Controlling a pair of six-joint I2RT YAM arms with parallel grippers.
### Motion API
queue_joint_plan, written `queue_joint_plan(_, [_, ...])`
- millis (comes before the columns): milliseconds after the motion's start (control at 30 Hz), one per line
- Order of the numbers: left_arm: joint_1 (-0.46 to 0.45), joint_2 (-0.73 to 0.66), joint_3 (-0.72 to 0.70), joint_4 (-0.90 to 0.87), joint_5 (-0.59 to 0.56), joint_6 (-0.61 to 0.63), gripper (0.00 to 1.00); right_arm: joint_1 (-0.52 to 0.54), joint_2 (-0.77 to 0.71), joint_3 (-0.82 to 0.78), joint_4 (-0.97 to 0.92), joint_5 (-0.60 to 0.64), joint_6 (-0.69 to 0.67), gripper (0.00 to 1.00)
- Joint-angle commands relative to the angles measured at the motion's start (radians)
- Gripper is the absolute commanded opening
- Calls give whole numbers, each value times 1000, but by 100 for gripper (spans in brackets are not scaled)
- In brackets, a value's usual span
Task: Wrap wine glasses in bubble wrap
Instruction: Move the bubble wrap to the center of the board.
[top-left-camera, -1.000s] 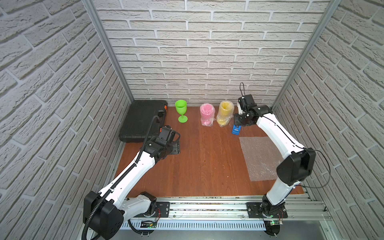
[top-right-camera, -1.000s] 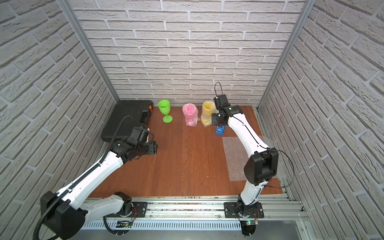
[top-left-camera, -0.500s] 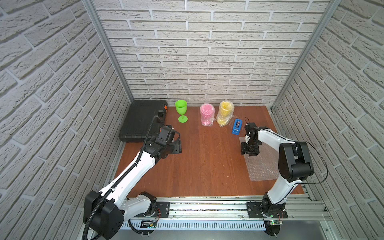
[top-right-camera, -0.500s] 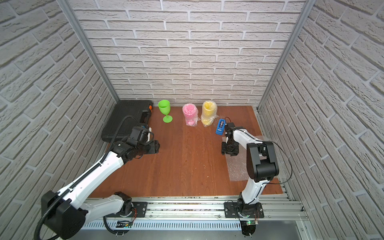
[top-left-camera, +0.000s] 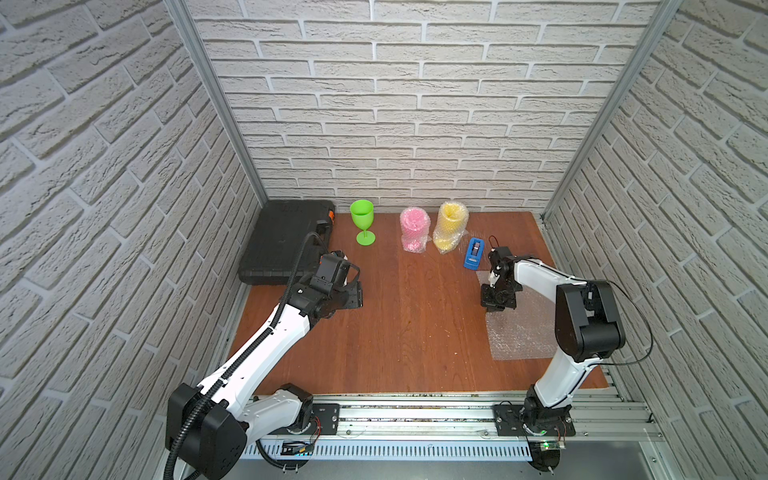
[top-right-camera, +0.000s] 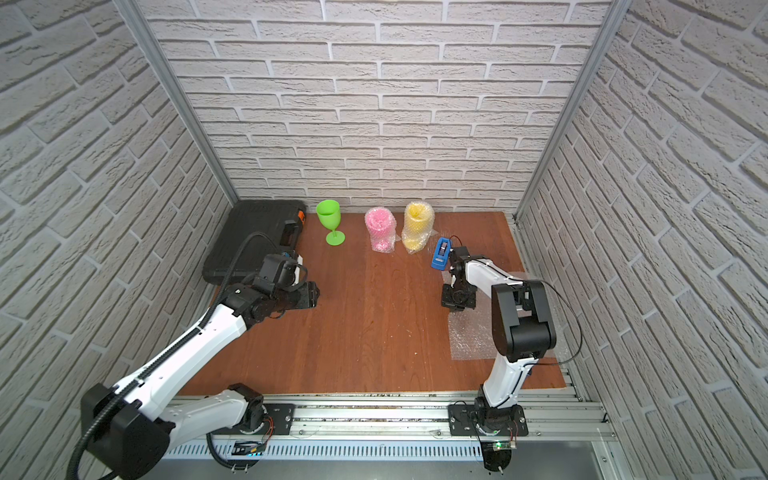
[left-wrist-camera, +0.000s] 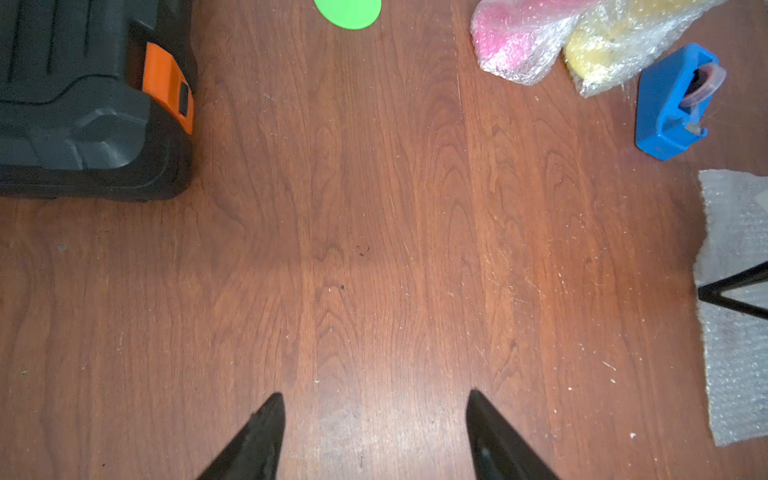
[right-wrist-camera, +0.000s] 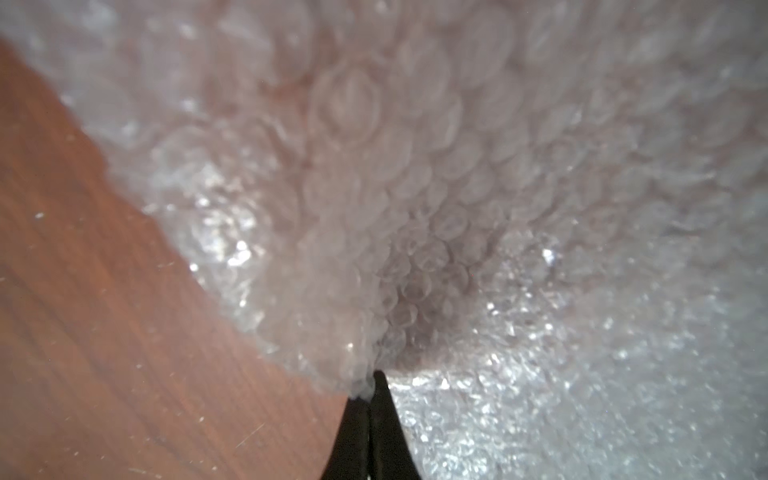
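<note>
Green goblet (top-left-camera: 362, 218) bare, upright; pink goblet (top-left-camera: 414, 230), yellow goblet (top-left-camera: 449, 226) wrapped; bubble wrap sheet (top-left-camera: 519, 332) flat, one edge lifted.

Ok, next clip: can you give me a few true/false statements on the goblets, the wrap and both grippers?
1. The green goblet stands upright and bare. True.
2. The pink goblet is unwrapped. False: it is in bubble wrap, like the yellow goblet.
3. The right gripper is shut on an edge of the flat bubble wrap sheet. True.
4. The left gripper holds the tape dispenser. False: it is open and empty above the table.
</note>
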Motion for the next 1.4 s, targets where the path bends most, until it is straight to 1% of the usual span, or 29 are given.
queue_joint_plan(0, [21,-23,-15,21,-18,-7,68,83,-85,7,-15,-82,88,3])
queue_joint_plan(133, [59,-20,-15,21,2,-20,68,238,-82,39,30,-152,222,3])
queue_joint_plan(267, [105,-26,-16,20,44,-22,67,391,-51,58,184,-239,407,3])
queue_joint_plan(367, [134,-41,-22,30,78,-16,67,490,0,105,266,-231,519,3])
queue_joint_plan(533, [166,-59,-22,24,110,16,67,605,93,193,391,-221,660,3])
queue_joint_plan(633, [167,-62,-8,9,136,72,68,654,154,256,453,-228,736,3])
queue_joint_plan(700, [169,-63,4,-14,119,86,69,682,191,287,512,-238,805,3])
queue_joint_plan(800, [171,-65,13,-26,100,102,70,722,256,340,574,-234,873,3])
queue_joint_plan(1000, [173,-79,3,-23,44,72,70,775,351,489,571,-235,886,3])
queue_joint_plan(1033, [176,-79,2,-23,40,66,70,781,360,498,568,-237,884,4])
queue_joint_plan(1133, [179,-69,-1,-19,46,54,70,786,372,527,555,-269,840,12])
queue_joint_plan(1200, [180,-58,-1,-18,46,53,70,783,357,534,540,-288,790,23])
queue_joint_plan(1367, [181,-25,-15,36,64,57,69,752,249,480,483,-246,666,43])
